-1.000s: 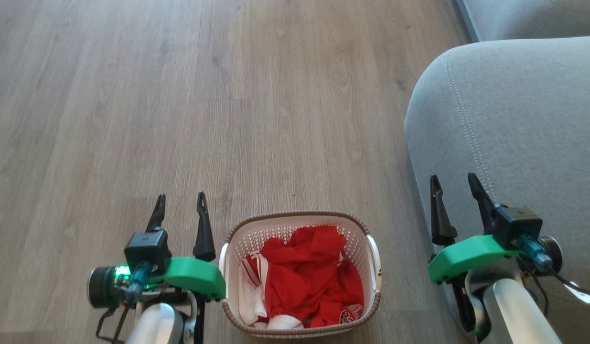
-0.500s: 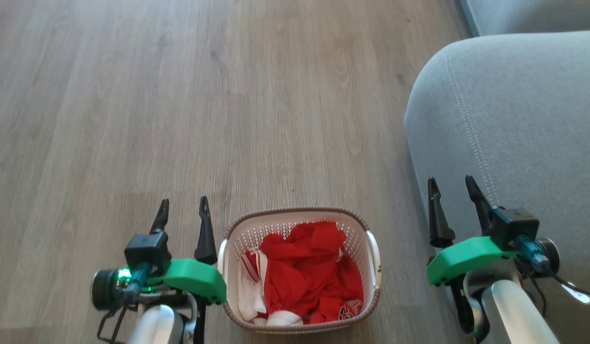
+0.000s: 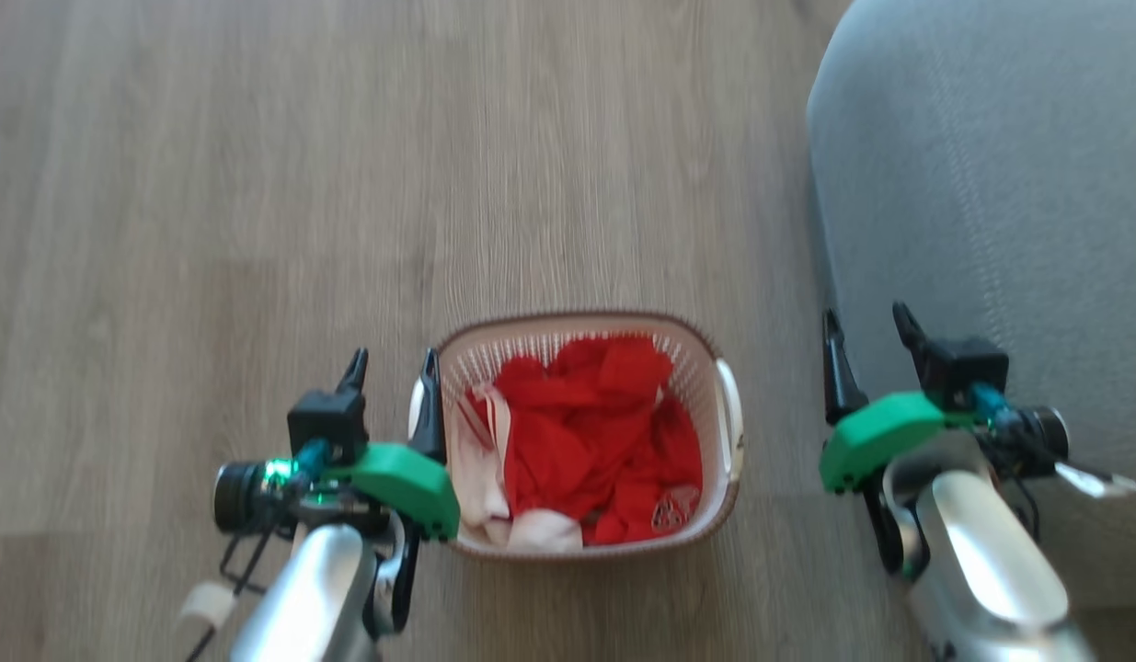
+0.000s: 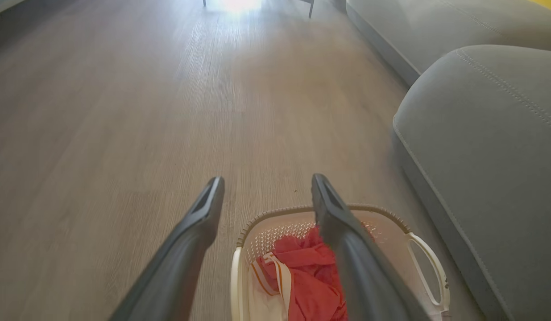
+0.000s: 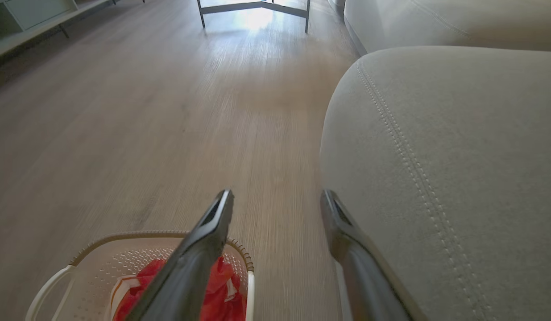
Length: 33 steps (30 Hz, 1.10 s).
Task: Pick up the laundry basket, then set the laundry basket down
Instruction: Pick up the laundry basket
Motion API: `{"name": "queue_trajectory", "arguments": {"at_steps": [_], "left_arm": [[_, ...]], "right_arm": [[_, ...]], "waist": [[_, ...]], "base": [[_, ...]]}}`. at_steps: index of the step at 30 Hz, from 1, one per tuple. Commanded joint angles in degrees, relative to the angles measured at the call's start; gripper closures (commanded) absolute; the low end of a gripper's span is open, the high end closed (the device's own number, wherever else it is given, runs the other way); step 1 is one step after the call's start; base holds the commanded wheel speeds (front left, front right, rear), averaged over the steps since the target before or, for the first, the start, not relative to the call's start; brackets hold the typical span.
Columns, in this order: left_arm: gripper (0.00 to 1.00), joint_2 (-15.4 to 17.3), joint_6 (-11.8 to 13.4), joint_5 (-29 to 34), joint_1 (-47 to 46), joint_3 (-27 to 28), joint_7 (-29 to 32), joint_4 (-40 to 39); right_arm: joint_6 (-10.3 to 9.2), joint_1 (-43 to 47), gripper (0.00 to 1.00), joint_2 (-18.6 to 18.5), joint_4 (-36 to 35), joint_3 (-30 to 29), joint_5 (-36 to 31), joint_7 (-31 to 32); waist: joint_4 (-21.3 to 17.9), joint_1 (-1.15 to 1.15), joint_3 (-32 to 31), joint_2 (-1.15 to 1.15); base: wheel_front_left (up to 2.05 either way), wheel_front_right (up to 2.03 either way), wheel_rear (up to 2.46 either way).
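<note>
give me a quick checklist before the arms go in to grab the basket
1. Left end effector open and empty: ok.
2. Right end effector open and empty: ok.
3. Left handle between the left end effector's fingers: ok in the left wrist view; height above it, cannot tell.
4. Right end effector at the right handle: not ok, floor shows between them.
5. Right end effector clear of the sofa: cannot tell, they overlap in the head view.
6. Clothes inside the basket, off both handles: ok.
</note>
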Motion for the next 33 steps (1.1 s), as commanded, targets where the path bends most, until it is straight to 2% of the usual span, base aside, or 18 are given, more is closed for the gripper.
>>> {"name": "queue_trajectory", "arguments": {"at_steps": [1, 11, 20, 29, 33], "left_arm": [[0.00, 0.14, -0.18, -0.67, -3.22, 1.10, -0.47, 0.20], [0.00, 0.14, -1.78, -4.59, -14.49, -2.84, -0.47, 14.54], [0.00, 0.14, -4.00, -9.26, -24.34, -8.31, -0.47, 26.44], [0.00, 0.14, -6.43, -14.63, -30.91, -14.73, -0.47, 36.75], [0.00, 0.14, -7.27, -17.23, -33.14, -17.63, -0.45, 39.19]], "right_arm": [[0.34, -2.77, 0.00, -0.50, 0.06, 1.46, 0.70, -0.77], [0.34, -12.53, 0.00, -1.57, 12.07, 4.78, 5.49, 0.11], [0.34, -20.47, 0.00, -2.06, 21.15, 10.52, 10.55, 3.31], [0.34, -26.13, 0.00, -1.11, 26.51, 14.23, 19.48, 9.78], [0.34, -28.10, 0.00, -1.07, 27.50, 16.52, 21.05, 10.86]], "waist": [[-0.08, 0.00, 4.84, 0.00], [0.69, 0.00, 15.58, 0.00], [1.22, 0.00, 24.20, 0.00], [0.83, 0.00, 30.14, 0.00], [1.00, 0.00, 32.32, 0.00]], "base": [[0.00, 0.00, 0.00], [0.00, 0.00, 0.00], [0.00, 0.00, 0.00], [0.00, 0.00, 0.00], [0.00, 0.00, 0.00]]}}
